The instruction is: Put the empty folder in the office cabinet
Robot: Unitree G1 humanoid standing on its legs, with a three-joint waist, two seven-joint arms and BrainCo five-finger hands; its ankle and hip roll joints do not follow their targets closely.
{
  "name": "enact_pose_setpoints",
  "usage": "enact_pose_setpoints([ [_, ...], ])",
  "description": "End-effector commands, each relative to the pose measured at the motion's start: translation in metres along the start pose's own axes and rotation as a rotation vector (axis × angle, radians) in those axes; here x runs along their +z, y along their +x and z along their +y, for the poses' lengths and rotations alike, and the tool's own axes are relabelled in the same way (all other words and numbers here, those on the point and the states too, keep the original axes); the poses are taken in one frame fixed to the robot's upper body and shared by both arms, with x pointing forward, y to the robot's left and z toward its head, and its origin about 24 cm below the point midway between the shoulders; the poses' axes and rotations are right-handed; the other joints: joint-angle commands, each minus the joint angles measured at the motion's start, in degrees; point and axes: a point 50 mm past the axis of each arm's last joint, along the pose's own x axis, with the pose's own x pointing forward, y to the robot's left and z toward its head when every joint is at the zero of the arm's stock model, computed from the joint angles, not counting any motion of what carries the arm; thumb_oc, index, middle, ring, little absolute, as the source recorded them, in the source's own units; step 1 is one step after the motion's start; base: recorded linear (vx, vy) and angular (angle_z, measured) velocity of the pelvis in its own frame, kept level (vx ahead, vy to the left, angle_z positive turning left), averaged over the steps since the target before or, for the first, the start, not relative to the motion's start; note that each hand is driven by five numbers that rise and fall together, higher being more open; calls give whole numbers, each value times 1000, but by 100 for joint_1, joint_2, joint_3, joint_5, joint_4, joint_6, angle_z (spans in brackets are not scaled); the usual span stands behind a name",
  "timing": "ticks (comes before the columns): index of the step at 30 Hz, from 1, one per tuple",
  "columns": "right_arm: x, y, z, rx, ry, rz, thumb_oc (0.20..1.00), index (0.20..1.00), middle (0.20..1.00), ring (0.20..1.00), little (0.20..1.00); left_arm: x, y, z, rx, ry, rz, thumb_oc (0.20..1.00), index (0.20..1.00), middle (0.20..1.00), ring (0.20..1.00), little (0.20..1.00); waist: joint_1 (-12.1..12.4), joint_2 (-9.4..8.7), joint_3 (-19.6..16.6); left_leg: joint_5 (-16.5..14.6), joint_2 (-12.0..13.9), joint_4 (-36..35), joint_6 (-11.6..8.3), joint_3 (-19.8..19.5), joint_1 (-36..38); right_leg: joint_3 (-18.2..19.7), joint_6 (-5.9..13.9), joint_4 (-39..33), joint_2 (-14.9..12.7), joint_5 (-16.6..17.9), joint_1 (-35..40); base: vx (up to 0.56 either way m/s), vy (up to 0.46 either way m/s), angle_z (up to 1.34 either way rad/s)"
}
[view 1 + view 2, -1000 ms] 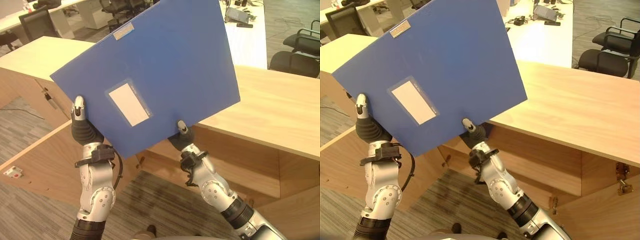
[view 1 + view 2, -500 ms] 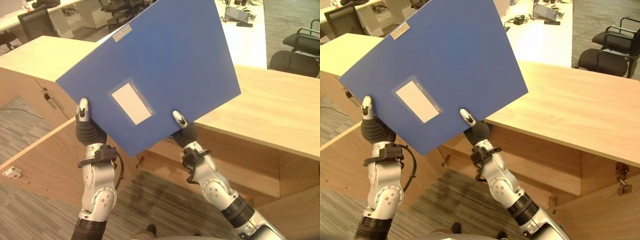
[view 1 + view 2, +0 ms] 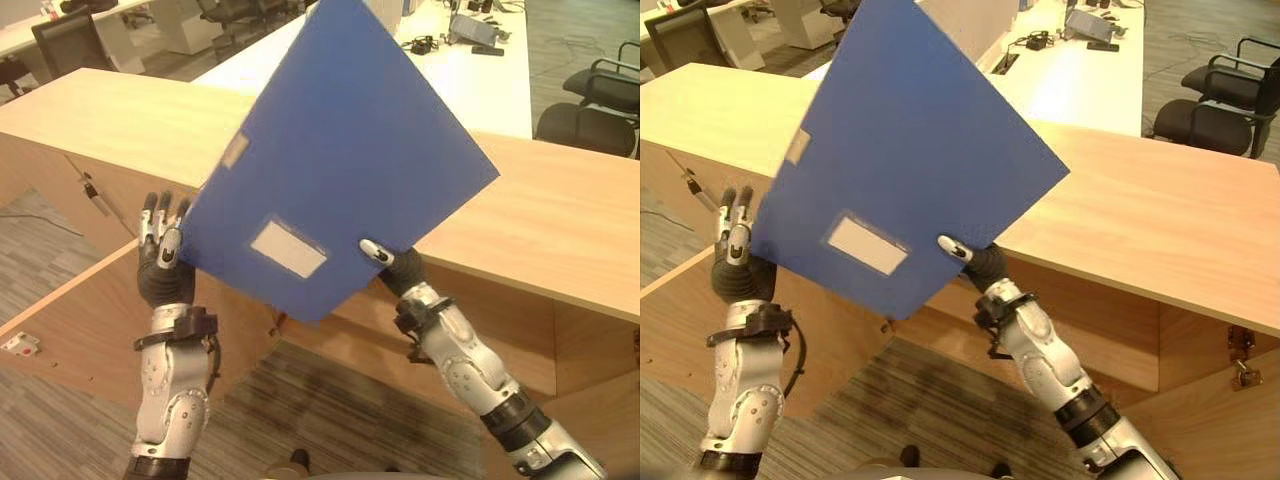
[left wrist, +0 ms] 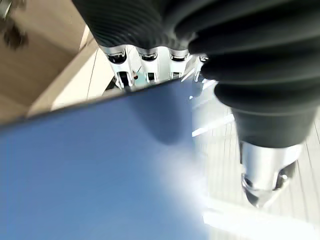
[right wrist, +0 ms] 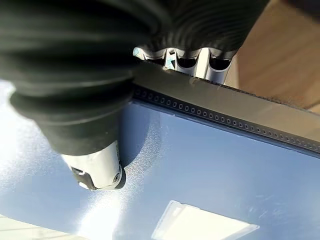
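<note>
The blue folder [image 3: 340, 160] with a white label pocket is held up in front of me, one corner pointing upward. My right hand [image 3: 400, 268] pinches its lower right edge: the thumb [image 5: 97, 167] presses on the blue face [image 5: 210, 170] and the fingers sit behind it. My left hand [image 3: 160, 270] stands at the folder's lower left edge with its fingers [image 4: 142, 65] straight behind the edge and its thumb [image 4: 265, 170] apart from it. Behind and below the folder is the wooden office cabinet [image 3: 480, 330] under a long counter, with its doors swung open.
An open cabinet door [image 3: 70, 320] juts out at the lower left, another [image 3: 1230, 400] at the lower right with a metal hinge on it. Black office chairs [image 3: 600, 100] and a white desk [image 3: 490, 70] lie beyond the counter.
The folder has turned so a corner points up, and its left side dropped. My left hand let go of the edge and straightened its fingers. My right hand has just closed into its pinch.
</note>
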Motion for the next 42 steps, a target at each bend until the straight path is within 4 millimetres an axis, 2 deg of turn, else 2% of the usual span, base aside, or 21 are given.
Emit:
enact_pose_setpoints([
  [1, 42, 13, 33, 185, -3, -235, 200, 200, 200, 200, 200, 11, 7, 7, -83, 143, -29, 1000, 1000, 1000, 1000, 1000, -45, -382, -154, -165, -40, 14, -37, 36, -8, 303, 582, 93, -587, -354, 306, 0, 0, 0],
  [9, 50, -1, 18, 186, -151, -200, 200, 200, 200, 200, 200, -9, -14, 50, 5, 295, 147, 1000, 1000, 1000, 1000, 1000, -62, -369, -140, -148, -42, 14, -30, 48, -26, 320, 603, 88, -589, -328, 274, 0, 0, 0],
  [12, 53, -12, 7, 181, -263, -154, 200, 200, 200, 200, 200, -21, -31, 68, 16, 307, 262, 1000, 1000, 1000, 1000, 1000, -74, -367, -130, -139, -41, 14, -27, 48, -45, 316, 617, 88, -590, -314, 253, 0, 0, 0],
  [14, 48, -17, 0, 163, -314, -101, 200, 200, 200, 200, 200, -33, -45, 81, 56, 287, 345, 1000, 1000, 1000, 1000, 1000, -72, -368, -121, -129, -41, 14, -26, 47, -66, 316, 621, 86, -589, -308, 234, 0, 0, 0],
  [15, 48, -17, -1, 163, -314, -101, 200, 200, 200, 200, 200, -33, -45, 81, 55, 286, 345, 1000, 1000, 1000, 1000, 1000, -71, -365, -124, -130, -40, 14, -26, 47, -67, 316, 621, 86, -589, -309, 232, 0, 0, 0],
  [17, 37, -27, -16, 138, -465, 12, 200, 200, 200, 200, 200, -55, -79, 105, 67, 357, 562, 1000, 1000, 1000, 1000, 1000, -71, -352, -75, -110, -32, 14, -20, 72, -119, 346, 654, 72, -594, -262, 151, -41, -1, -1],
  [18, 37, -28, -16, 137, -466, 12, 200, 200, 200, 200, 200, -56, -79, 105, 66, 357, 562, 1000, 1000, 1000, 1000, 1000, -62, -350, -84, -112, -30, 14, -20, 77, -123, 351, 654, 73, -593, -262, 144, -37, -2, -5],
  [19, 27, -34, -22, 120, -482, 68, 200, 200, 200, 200, 200, -67, -97, 118, 47, 440, 700, 1000, 1000, 1000, 1000, 1000, -49, -338, -66, -100, -20, 14, -17, 108, -156, 346, 669, 64, -592, -251, 105, -21, -4, -5],
  [21, 11, -39, -30, 81, -485, 134, 200, 200, 200, 200, 200, -80, -114, 125, 0, 527, 833, 1000, 1000, 1000, 1000, 1000, -43, -327, -42, -81, -20, 14, -17, 127, -188, 349, 675, 66, -585, -236, 71, -17, -1, -1],
  [25, -9, -45, -37, 63, -544, 232, 200, 200, 200, 200, 200, -93, -132, 129, -102, 645, 981, 1000, 1000, 1000, 1000, 1000, -44, -320, -8, -70, -15, 14, -23, 135, -253, 344, 689, 62, -581, -229, 7, -8, -4, -5],
  [27, -31, -54, -43, 52, -636, 349, 200, 200, 200, 200, 200, -107, -146, 131, -199, 748, 1100, 1000, 1000, 1000, 1000, 1000, -46, -312, 51, -52, -18, 14, -32, 109, -331, 310, 686, 64, -569, -244, -42, -21, -17, -7],
  [28, -32, -53, -43, 51, -637, 348, 200, 200, 200, 200, 200, -108, -145, 131, -199, 750, 1099, 1000, 1000, 1000, 1000, 1000, -47, -312, 53, -52, -18, 14, -32, 106, -334, 307, 686, 64, -569, -245, -44, 0, 0, 0],
  [29, -44, -56, -47, 40, -671, 399, 200, 200, 200, 200, 200, -115, -149, 130, -236, 789, 1137, 1000, 1000, 1000, 1000, 1000, -47, -305, 82, -50, -16, 14, -35, 87, -359, 296, 683, 63, -567, -252, -58, -7, -7, 4],
  [31, -51, -56, -48, 39, -704, 428, 200, 200, 200, 200, 200, -119, -151, 130, -245, 811, 1156, 1000, 1000, 1000, 1000, 1000, -55, -302, 106, -52, -18, 14, -35, 85, -369, 300, 682, 62, -561, -256, -73, -15, -11, 5],
  [33, -60, -55, -49, 35, -747, 463, 200, 200, 200, 200, 200, -125, -147, 127, -253, 826, 1157, 1000, 1000, 1000, 1000, 1000, -50, -294, 164, -49, -10, 14, -38, 76, -410, 290, 677, 65, -556, -269, -112, -29, -20, 8],
  [39, -101, -69, -67, -93, -671, 649, 200, 200, 200, 200, 200, -140, -134, 114, -327, 874, 1141, 1000, 1000, 1000, 1000, 1000, -74, -216, 371, 5, -60, 14, -24, 21, -597, 269, 664, 103, -560, -272, -286, -27, -11, 5],
  [42, -110, -73, -72, -143, -610, 690, 200, 200, 200, 200, 200, -144, -129, 109, -352, 883, 1131, 1000, 1000, 1000, 1000, 1000, -88, -166, 469, 25, -77, 32, -18, -19, -672, 263, 646, 162, -579, -296, -366, -45, -7, 1],
])
